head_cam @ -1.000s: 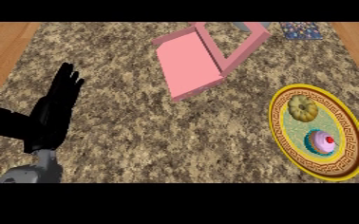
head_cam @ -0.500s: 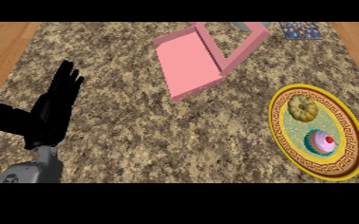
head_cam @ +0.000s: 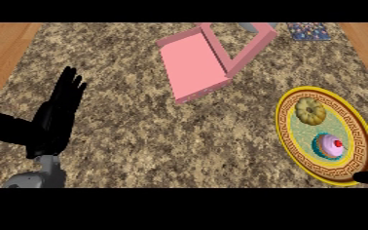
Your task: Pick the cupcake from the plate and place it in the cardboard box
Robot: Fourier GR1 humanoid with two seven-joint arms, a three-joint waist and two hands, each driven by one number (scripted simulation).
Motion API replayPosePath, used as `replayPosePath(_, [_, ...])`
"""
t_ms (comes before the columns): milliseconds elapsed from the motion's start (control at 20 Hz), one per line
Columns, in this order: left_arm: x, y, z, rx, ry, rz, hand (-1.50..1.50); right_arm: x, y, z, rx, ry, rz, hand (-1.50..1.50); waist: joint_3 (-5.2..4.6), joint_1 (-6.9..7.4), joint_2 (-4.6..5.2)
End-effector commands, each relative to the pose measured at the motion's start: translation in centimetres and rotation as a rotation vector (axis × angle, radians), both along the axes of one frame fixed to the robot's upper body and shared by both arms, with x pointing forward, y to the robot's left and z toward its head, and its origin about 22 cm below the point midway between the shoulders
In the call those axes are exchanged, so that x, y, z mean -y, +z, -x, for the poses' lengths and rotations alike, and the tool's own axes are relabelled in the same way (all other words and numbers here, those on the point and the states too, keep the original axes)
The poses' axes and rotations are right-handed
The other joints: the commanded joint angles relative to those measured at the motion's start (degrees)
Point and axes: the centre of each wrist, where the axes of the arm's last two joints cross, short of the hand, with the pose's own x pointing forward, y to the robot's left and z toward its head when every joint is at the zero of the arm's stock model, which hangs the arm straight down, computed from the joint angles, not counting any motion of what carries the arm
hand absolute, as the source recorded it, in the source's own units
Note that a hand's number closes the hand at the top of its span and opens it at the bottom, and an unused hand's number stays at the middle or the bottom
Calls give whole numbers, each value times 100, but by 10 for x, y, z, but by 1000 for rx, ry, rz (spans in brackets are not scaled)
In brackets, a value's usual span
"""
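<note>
The cupcake [head_cam: 331, 146] sits at about 5 o'clock on the plate [head_cam: 289, 126], with a ring-shaped pastry [head_cam: 311, 110] right next to it at 12, so whichever hand goes in could easily bump or grab the wrong one. The box [head_cam: 208, 61] lies well apart at 11 o'clock from the plate, so there's a long carry too. The left hand [head_cam: 57, 117] is parked at 9 o'clock, fingers straight up, holding nothing; only a dark sliver at the lower right edge might be the right hand, can't tell.

A single head view looks steeply down onto the speckled brown granite desk [head_cam: 144, 126], facing away from the robot's body. The open pink cardboard box [head_cam: 194, 68] lies toward the far edge, the gold-rimmed round plate [head_cam: 287, 136] nearer, at right.
</note>
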Motion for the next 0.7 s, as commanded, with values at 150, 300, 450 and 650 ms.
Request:
replayPosePath(150, [-12,1,-8,-15,-3,18,0,-9,-9,-20,-17,-22,63,-150,0,14,4])
replayPosePath(300, [-2,19,-5,4,2,2,0,-16,-17,-17,-28,-24,46,-150,0,4,-1])
replayPosePath(450, [-4,-10,-4,9,13,-21,0,0,-18,7,-50,-5,54,-150,-1,-22,-1])
replayPosePath(650, [29,2,-15,0,-2,-8,0,-15,-27,-32,-52,-12,43,-150,1,9,3])
